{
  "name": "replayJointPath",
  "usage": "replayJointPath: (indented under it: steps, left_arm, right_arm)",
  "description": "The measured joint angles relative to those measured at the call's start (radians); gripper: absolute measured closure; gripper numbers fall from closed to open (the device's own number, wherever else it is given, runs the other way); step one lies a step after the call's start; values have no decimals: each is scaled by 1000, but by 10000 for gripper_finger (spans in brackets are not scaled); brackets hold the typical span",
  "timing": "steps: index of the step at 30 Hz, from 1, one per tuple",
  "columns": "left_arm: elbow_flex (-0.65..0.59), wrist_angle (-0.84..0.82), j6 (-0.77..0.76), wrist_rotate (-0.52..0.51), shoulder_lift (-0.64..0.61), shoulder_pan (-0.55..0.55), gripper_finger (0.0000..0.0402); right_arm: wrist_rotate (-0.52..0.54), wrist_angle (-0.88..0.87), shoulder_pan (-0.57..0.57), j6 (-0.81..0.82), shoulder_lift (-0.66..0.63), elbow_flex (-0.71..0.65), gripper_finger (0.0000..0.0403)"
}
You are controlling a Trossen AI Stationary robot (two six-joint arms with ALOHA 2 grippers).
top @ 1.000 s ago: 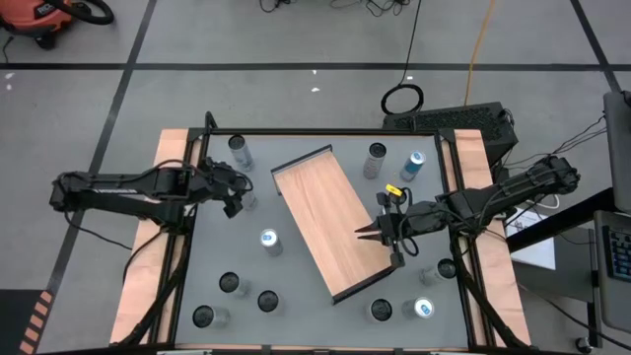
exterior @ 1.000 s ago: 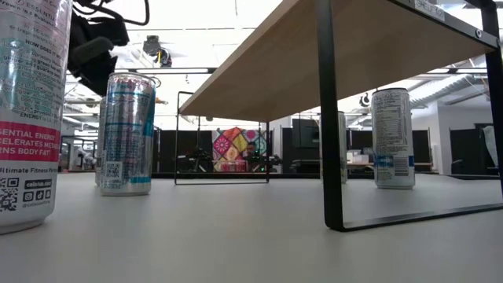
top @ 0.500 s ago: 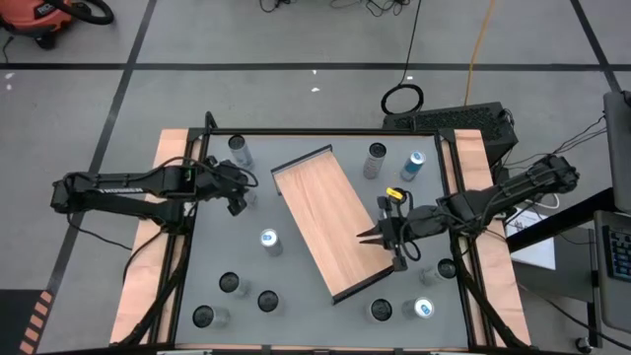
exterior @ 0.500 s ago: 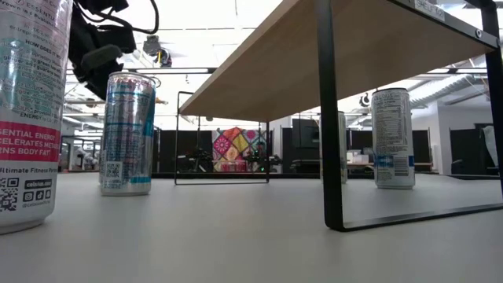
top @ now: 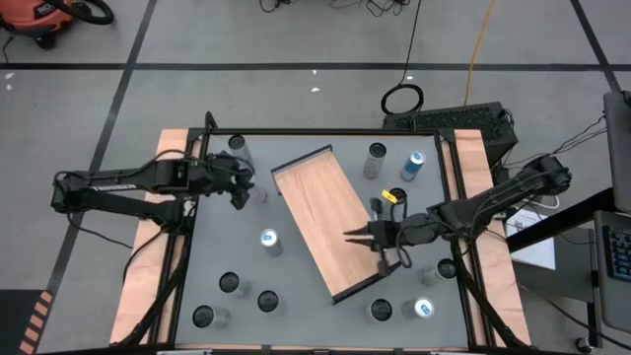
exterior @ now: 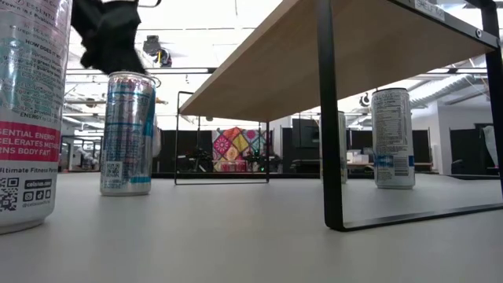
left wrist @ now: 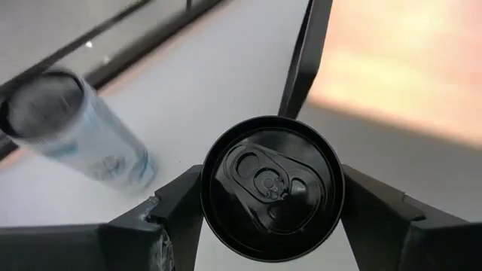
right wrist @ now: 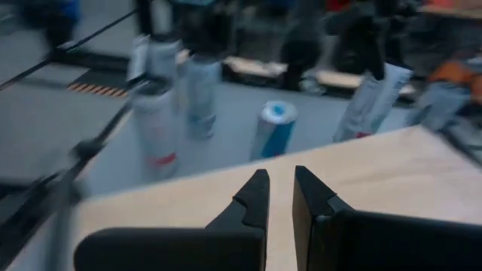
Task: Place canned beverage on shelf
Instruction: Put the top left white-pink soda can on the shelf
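Observation:
My left gripper is at the far left of the table, shut on a can with a black top. It shows dark in the low view, above a silver-blue can. The shelf, a light-brown wood-grain board on a black wire frame, stands slantwise mid-table and carries no can. My right gripper hovers over the shelf's right half. Its fingers are together and empty. My left gripper pinches the can between its two fingers, on opposite sides just under the top rim. The fingers come from above, slanting down. The can stands upright in the hold. Its base is off the table.
Cans stand around the shelf: one at the far left corner, two at the far right, one mid-left and several along the near edge. The shelf's black leg stands close to the low camera.
My left gripper has moved toward the table's far edge and a little right, taking the black-topped can with it, still upright. My right gripper has moved toward the table's left, farther over the shelf board.

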Motion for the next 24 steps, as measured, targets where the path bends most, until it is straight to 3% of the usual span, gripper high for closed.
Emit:
replayJointPath:
  steps: [6, 10, 14, 24]
  left_arm:
    - [129, -10, -107, -7, 0, -1, 157]
    - [195, -21, -133, 49, -1, -15, 157]
    - [246, -24, -128, 108, -2, -49, 157]
    - [277, 39, -127, 63, 8, -155, 157]
  right_arm:
    - [272, 406, -3, -111, 174, 0, 399]
    - [303, 643, -24, -203, 277, 20, 377]
    - [302, 588, -50, -147, 339, 104, 339]
    - [336, 463, -77, -102, 527, 335, 231]
